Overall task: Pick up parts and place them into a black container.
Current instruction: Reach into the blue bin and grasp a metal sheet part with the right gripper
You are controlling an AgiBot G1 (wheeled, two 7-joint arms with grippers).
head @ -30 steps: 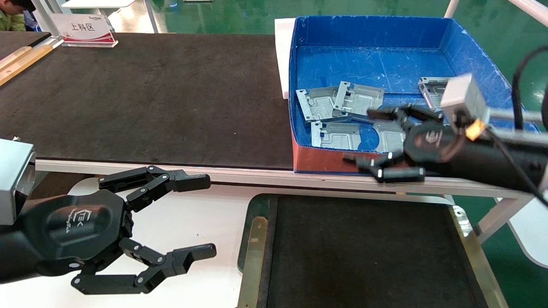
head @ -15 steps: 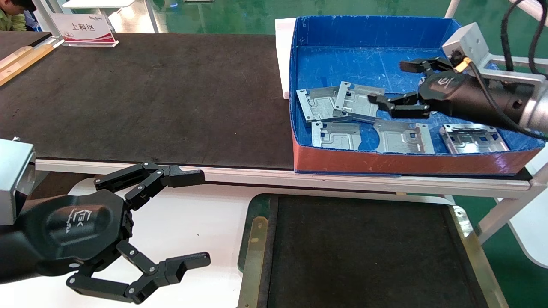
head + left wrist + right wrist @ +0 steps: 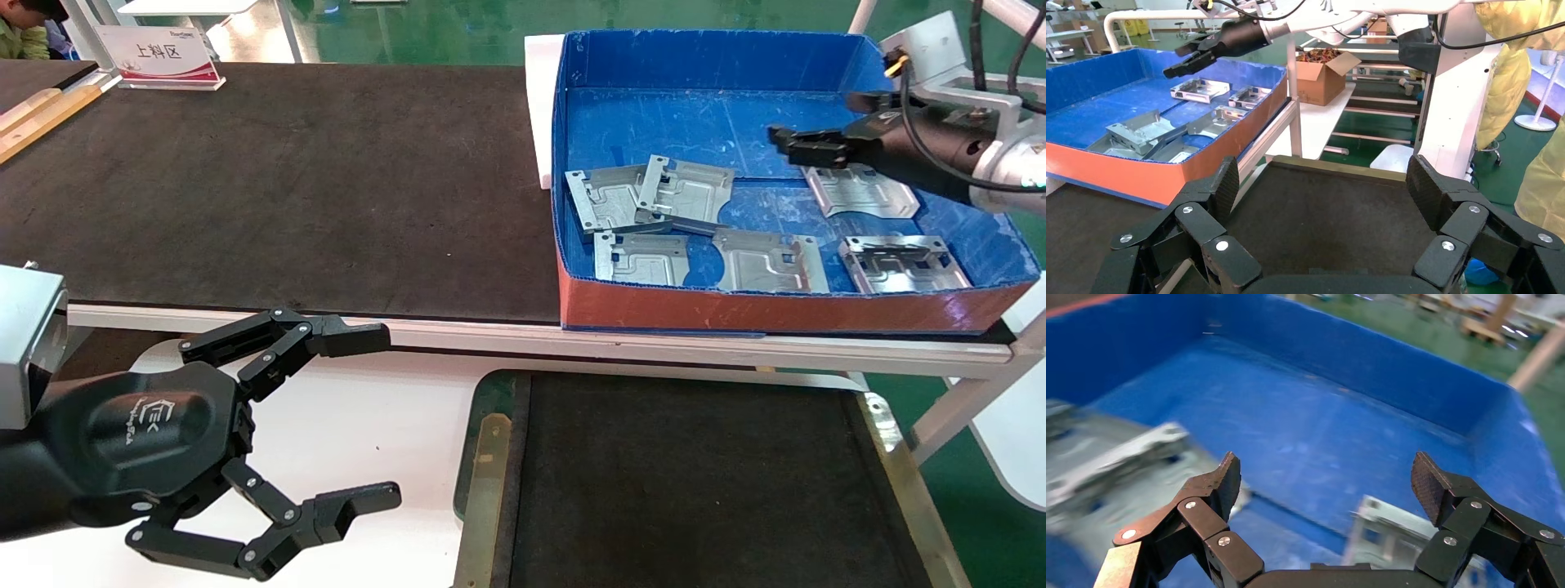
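The right gripper hangs over the far right of the blue box, fingers spread, holding nothing. Six plates, as far as can be made out, lie inside. The tray sits below, bare. The left gripper waits open beside it.

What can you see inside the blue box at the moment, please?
The blue box holds six silvery parts, two overlapping at its left. The open right gripper hovers above one part, hiding its far edge.
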